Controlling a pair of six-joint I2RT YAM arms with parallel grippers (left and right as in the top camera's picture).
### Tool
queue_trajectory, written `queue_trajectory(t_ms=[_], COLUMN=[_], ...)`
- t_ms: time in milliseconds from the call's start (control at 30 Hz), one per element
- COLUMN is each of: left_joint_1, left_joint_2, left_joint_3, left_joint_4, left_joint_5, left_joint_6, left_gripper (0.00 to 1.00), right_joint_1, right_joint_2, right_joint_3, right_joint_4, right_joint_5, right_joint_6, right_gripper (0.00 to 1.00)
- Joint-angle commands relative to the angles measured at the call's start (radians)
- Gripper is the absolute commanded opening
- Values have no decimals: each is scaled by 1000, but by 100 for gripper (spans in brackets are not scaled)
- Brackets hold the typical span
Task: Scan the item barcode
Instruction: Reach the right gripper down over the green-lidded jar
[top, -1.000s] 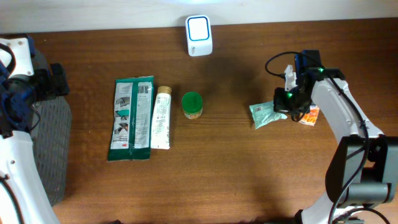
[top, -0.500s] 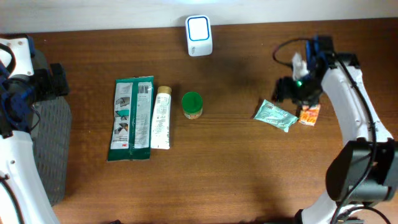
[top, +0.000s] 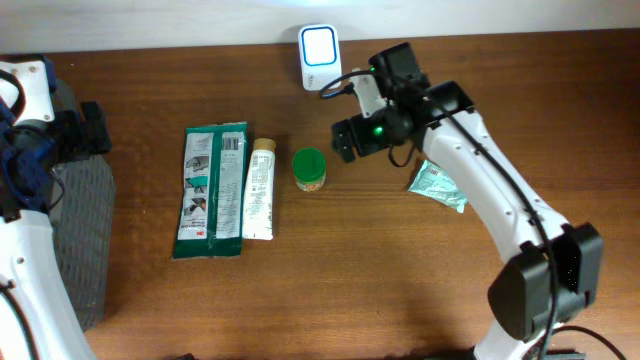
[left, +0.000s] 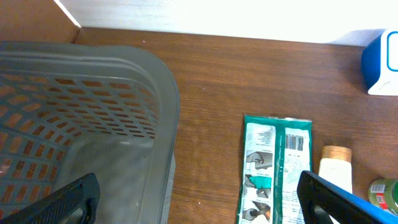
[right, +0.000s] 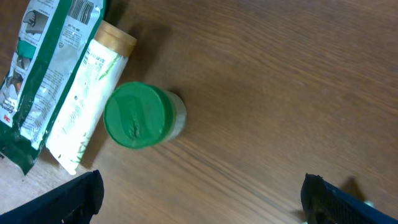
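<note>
Jaws of the right gripper (right: 202, 202) stand fully apart with nothing between them. Only bare table (right: 280, 93) shows between the two black tips in the wrist view. Gripper head hangs just right of the green-lidded jar (top: 309, 167), not touching it. The jar stands upright near centre frame.

Right arm runs in a long diagonal from its base at lower right of the overhead frame up to upper centre, well stretched out, with a green light lit at the wrist. Under the forearm, right of centre, a teal sachet (top: 437, 186) lies flat, partly covered by the arm. White scanner (top: 319, 45) with a blue-edged face stands at top centre, near the wrist but apart from it.

Left of the jar lies a cream tube (top: 259, 188), cap toward the top of the frame, just beside a green pouch (top: 212, 190). The pouch shows a barcode (top: 232, 150) face up near its upper right corner. Its other print is too small to read, and no brand is legible on jar or tube.

Left gripper (left: 199, 202) is spread just as wide and holds nothing, above the edge of the grey basket (left: 112, 74) at far left. Left arm is folded close along the frame's left edge.
</note>
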Motion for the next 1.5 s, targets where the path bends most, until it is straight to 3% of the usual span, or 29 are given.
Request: queue_trajectory(t_ms=[0, 200, 600, 967, 1467], left_joint_1=[5, 5, 5, 5, 5], left_joint_2=[0, 0, 0, 0, 0], left_joint_3=[3, 3, 3, 3, 3], left_joint_4=[2, 2, 2, 2, 2], left_joint_5=[10, 11, 10, 11, 11], left_joint_6=[16, 16, 16, 16, 16], left_gripper=[99, 99, 99, 99, 99], right_joint_1=[53, 164, 180, 187, 187], right_joint_2=[66, 167, 237, 278, 276], right_joint_3=[13, 13, 13, 13, 13], right_joint_4=[52, 182, 240, 235, 210], right_joint_5=[26, 113, 116, 105, 105], right_joint_6=[39, 85, 138, 190, 250], right_gripper=[99, 98, 96, 81, 70])
